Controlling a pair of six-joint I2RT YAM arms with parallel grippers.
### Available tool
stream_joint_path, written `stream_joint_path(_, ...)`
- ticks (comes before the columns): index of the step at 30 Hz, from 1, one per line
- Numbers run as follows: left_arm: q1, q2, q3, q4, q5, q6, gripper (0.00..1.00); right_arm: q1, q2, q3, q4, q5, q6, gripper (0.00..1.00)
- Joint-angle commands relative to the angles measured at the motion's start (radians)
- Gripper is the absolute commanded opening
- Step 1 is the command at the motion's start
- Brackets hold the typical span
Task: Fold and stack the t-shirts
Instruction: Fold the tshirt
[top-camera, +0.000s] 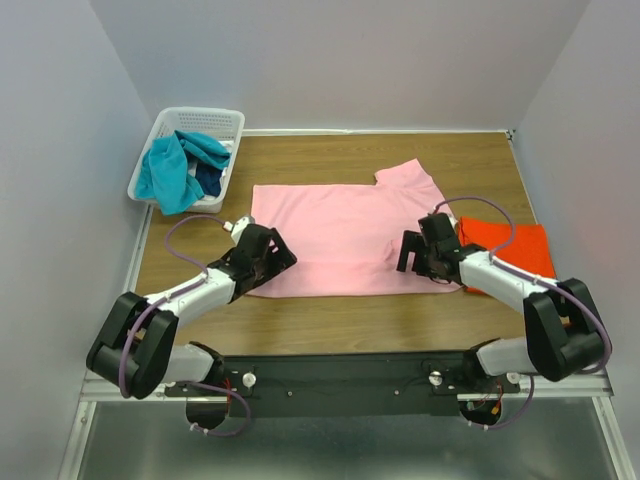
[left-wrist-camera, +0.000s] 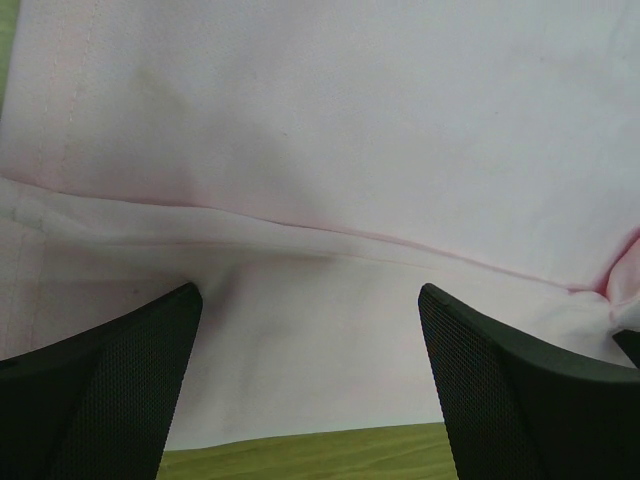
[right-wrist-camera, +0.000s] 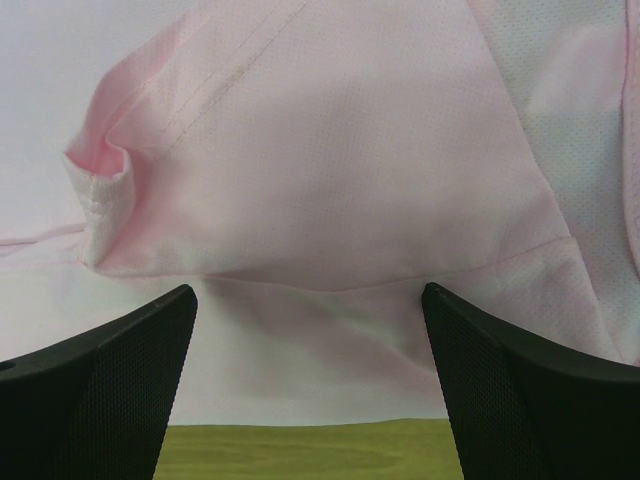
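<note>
- Pink t-shirt (top-camera: 335, 235): lies spread flat on the worktop (top-camera: 330, 320), between the left fingers (left-wrist-camera: 100, 390) and the right fingers (right-wrist-camera: 100, 390), with one short sleeve sticking out at its far right corner.
- Left fingers: spread wide, gripping nothing. They are poised over the near left edge of the pink t-shirt.
- Left wrist view: pink cloth fills everything ahead of the fingers. A seam or fold line runs across just beyond the tips, and a thin strip of worktop shows below the hem between them.
- Right fingers: also spread wide and gripping nothing, set at the right edge of the pink t-shirt.
- Right wrist view: a folded-over layer of pink cloth lies just ahead of the tips, with a rolled sleeve cuff ahead and to the left. Bare worktop shows between the fingers.
- Contact: whether either pair of tips touches the cloth cannot be told.
- Orange t-shirt (top-camera: 515, 250): lies flat on the worktop on the outer side of the right fingers, near the pink one.
- Basket (top-camera: 205, 118): white, well beyond the left fingers at the far left corner. It holds a teal garment (top-camera: 172, 172), which spills over its near rim, and a dark blue garment (top-camera: 209, 180).
</note>
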Motion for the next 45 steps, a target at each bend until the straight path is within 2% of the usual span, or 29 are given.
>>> stream_joint_path(1,-0.023,-0.037,-0.059,-0.143,0.041,-0.06,0.98,0.023,-0.071,-0.077,-0.053,-0.066,0.082,1.0)
stream_joint_path(10,-0.025,-0.077,-0.028,-0.206,0.031,-0.077,0.98,0.036,-0.167,-0.118,-0.1,-0.062,0.127,1.0)
stream_joint_path(14,-0.026,-0.082,-0.008,-0.342,-0.054,-0.124,0.98,0.036,-0.172,-0.094,-0.109,-0.066,0.124,1.0)
stream_joint_path(25,-0.026,-0.123,-0.049,-0.326,-0.025,-0.123,0.98,0.036,-0.224,-0.12,-0.155,-0.076,0.142,1.0)
stream_joint_path(30,-0.028,-0.181,-0.039,-0.329,-0.021,-0.092,0.98,0.036,-0.27,-0.057,-0.18,-0.074,0.118,1.0)
stream_joint_path(32,-0.028,-0.217,0.009,-0.352,-0.041,-0.072,0.98,0.036,-0.29,-0.014,-0.195,-0.065,0.098,1.0)
stream_joint_path(38,-0.02,-0.261,0.186,-0.402,-0.223,-0.034,0.98,0.036,-0.282,0.159,-0.197,-0.001,0.07,1.0)
stream_joint_path(41,0.029,-0.212,0.28,-0.381,-0.265,0.026,0.98,0.036,-0.238,0.214,-0.197,0.013,0.065,1.0)
stream_joint_path(45,0.133,-0.079,0.407,-0.356,-0.226,0.127,0.98,0.036,-0.171,0.259,-0.195,0.019,0.053,1.0)
